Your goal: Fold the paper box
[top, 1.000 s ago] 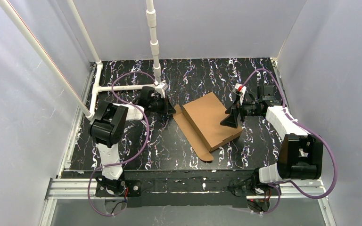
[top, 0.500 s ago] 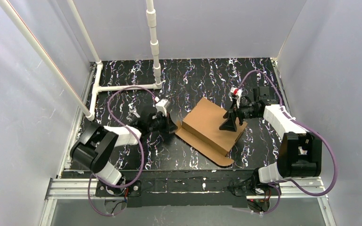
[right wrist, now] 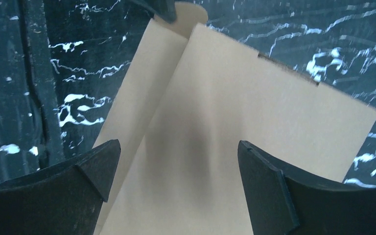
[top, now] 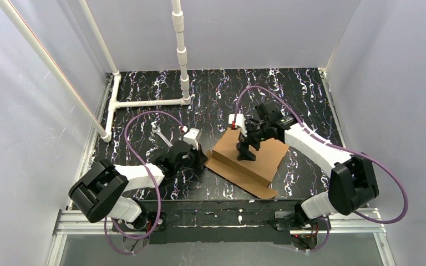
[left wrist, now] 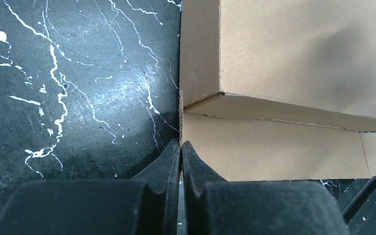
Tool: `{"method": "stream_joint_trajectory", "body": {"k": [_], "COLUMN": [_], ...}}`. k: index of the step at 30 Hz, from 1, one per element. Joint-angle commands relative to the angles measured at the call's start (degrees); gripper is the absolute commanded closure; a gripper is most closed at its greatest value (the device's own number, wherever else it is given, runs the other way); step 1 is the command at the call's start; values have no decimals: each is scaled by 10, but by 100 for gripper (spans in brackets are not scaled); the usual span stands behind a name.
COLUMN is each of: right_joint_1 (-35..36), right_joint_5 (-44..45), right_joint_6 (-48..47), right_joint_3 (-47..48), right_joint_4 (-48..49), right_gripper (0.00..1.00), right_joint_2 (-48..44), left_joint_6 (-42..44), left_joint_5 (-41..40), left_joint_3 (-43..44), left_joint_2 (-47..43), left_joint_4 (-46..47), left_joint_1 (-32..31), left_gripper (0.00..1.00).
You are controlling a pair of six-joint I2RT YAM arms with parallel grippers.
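Note:
The paper box (top: 269,152) is brown cardboard, lying at the table's centre with its top panel down and a long flap (top: 238,173) spread flat toward the near side. My left gripper (top: 202,159) is at the box's left end, low on the table. In the left wrist view the gripper (left wrist: 181,143) is shut on the thin edge of a cardboard flap (left wrist: 274,152) of the box. My right gripper (top: 246,153) points down over the top panel. In the right wrist view it (right wrist: 176,161) is open and empty, with its fingers astride the panel (right wrist: 254,127).
A white pipe frame (top: 144,103) lies on the black marbled table (top: 288,88) at the back left, with an upright pipe (top: 180,44) rising from it. Grey walls close in the left, back and right sides.
The left arm swung from the back by the pipe to the box's near-left end and closed on the flap edge. The right arm moved left over the box. The box shifted and turned.

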Motion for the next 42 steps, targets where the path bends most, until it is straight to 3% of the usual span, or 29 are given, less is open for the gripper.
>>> {"method": "stream_joint_trajectory", "body": {"k": [1, 6, 14, 22, 35, 42], "right_joint_1": [52, 93, 136, 147, 147, 147], "right_joint_5": [69, 134, 166, 191, 217, 230], "right_joint_6": [10, 50, 90, 100, 112, 127], "right_joint_3": [-24, -63, -140, -160, -175, -173], "right_joint_4": [118, 234, 318, 332, 361, 364], "right_gripper": [3, 7, 15, 21, 39, 41], "right_joint_2": [-19, -24, -51, -43, -32, -23], "left_joint_6": [5, 1, 40, 72, 115, 150], "left_joint_5": [-56, -76, -84, -106, -145, -141], "left_joint_3": [-10, -22, -23, -35, -46, -47], "left_joint_2": [-28, -34, -35, -39, -45, -46], "left_joint_4": [17, 19, 43, 60, 73, 79], "left_joint_1": [-16, -29, -56, -71, -98, -108], "left_gripper": [100, 100, 100, 100, 100, 100]}}
